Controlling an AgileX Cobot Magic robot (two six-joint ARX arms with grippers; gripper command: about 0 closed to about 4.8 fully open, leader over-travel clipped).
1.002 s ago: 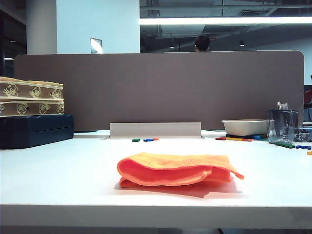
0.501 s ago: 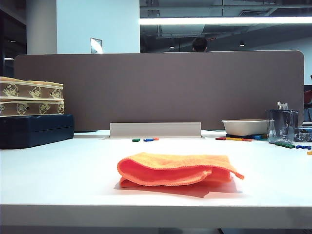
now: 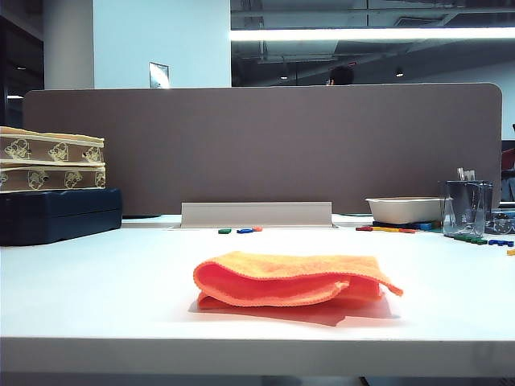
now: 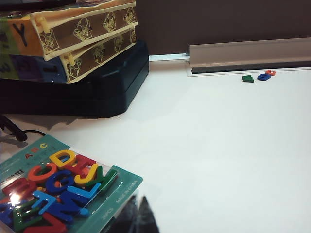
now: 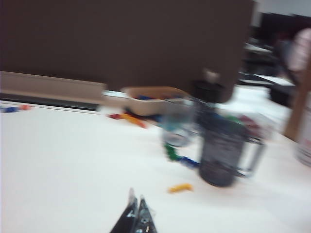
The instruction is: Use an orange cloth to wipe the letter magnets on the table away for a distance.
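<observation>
The orange cloth lies folded and bunched in the middle of the white table, with no gripper touching it. Three loose letter magnets in green, blue and orange lie by the grey rail at the back, also in the left wrist view as letter magnets. More lie at the right. Neither arm shows in the exterior view. My left gripper hovers shut and empty beside a packet of letters. My right gripper is shut and empty, near a yellow magnet; that view is blurred.
Patterned boxes sit stacked on a dark case at the left. A white tray and a clear measuring cup stand at the back right. The brown divider panel closes off the back.
The cloth and the magnets have not moved. A person's head behind the divider has shifted a little to the right.
</observation>
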